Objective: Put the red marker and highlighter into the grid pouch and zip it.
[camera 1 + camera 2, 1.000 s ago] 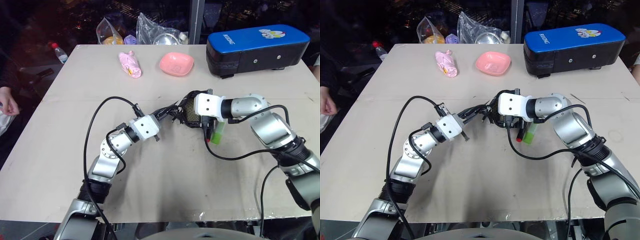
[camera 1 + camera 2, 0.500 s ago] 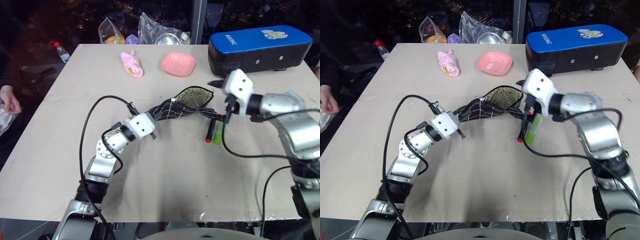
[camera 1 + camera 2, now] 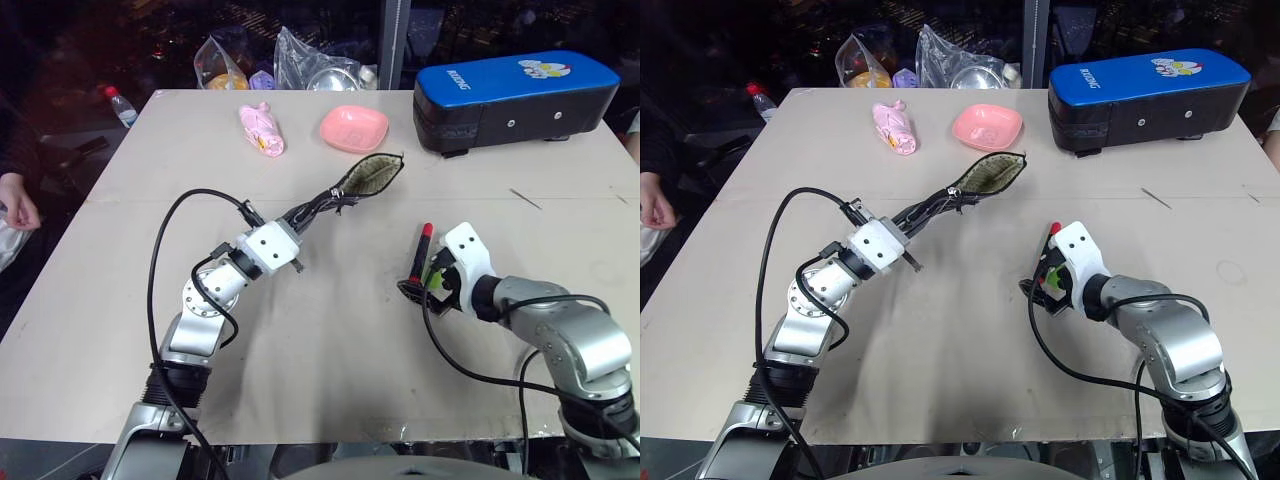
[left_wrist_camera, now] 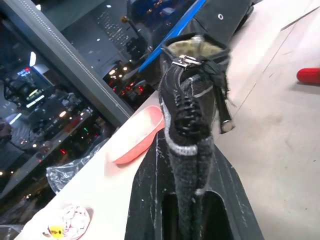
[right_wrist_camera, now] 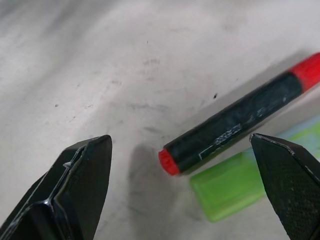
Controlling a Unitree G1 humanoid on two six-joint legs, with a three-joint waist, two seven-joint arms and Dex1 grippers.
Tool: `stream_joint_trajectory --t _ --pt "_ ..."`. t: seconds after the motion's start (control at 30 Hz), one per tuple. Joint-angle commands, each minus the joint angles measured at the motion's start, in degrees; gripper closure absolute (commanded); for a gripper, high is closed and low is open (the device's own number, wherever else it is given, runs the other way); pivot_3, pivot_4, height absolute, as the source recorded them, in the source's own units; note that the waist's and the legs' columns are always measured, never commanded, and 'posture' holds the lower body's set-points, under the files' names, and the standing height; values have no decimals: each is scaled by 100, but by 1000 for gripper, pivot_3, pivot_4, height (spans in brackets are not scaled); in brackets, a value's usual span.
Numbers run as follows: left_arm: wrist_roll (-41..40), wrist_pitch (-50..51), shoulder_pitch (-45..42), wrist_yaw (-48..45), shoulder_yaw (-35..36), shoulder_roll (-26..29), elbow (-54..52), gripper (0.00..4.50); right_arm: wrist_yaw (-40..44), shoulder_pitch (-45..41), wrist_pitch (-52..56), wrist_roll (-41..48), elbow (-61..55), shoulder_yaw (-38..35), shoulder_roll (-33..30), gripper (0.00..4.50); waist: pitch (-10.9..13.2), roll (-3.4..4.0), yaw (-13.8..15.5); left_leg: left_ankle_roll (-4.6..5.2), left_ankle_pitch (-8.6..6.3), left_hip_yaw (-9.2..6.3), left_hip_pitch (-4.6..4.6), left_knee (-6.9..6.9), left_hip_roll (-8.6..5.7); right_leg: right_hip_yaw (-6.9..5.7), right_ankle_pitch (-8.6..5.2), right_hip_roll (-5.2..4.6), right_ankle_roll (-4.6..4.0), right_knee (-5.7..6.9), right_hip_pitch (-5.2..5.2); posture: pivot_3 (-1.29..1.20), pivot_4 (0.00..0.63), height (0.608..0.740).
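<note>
Left claw [image 3: 300, 218] pinching grid pouch [image 3: 368, 176], held off counter [image 3: 330, 330]; right claw [image 5: 185, 195] spread wide over red marker [image 5: 235, 124] beside highlighter [image 5: 235, 187]

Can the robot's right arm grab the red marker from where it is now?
Probably yes. The right tool is open right over the marker, nothing between them, though the highlighter lies against it.

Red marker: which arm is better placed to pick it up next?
Right. The right gripper is open just over the red marker and highlighter, while the left gripper is shut on the grid pouch.
</note>
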Motion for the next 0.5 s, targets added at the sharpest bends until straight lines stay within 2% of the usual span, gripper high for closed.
stream_joint_trajectory --t 0.03,0.23,0.33,0.37,0.43,0.5 --pt "-17 -115 -44 116 124 34 -267 4500 -287 -62 -45 -55 63 11 183 38 0 0 -2 0 0 0 1 0 0 0 0 2 0 0 2 0 150 726" --pt "4 -107 -81 165 107 48 -223 4500 -632 -170 -148 -193 460 110 368 38 -1 -1 1 0 0 -1 8 1 0 -2 0 6 1 0 10 0 150 726" --pt "13 -113 -84 182 102 50 -212 4500 -793 -171 -135 -259 593 164 440 848 -3 -3 -1 0 0 -1 10 1 0 -2 1 6 2 0 12 0 150 726" --pt "17 -116 -80 185 98 48 -212 4500 -813 -162 -153 -266 612 206 440 1373 -3 -3 -1 0 0 -1 11 1 0 -2 1 7 2 0 12 0 150 726" --pt "24 -117 -80 191 88 40 -207 4500 -822 -149 -141 -273 612 317 387 2099 -4 -3 -7 0 0 -1 13 1 0 -2 1 8 2 0 14 0 150 726" --pt "29 -118 -78 194 75 31 -207 4500 -838 -135 -135 -276 605 376 363 3176 -4 -3 -5 0 0 -2 19 0 0 -2 0 9 2 0 20 0 150 726"
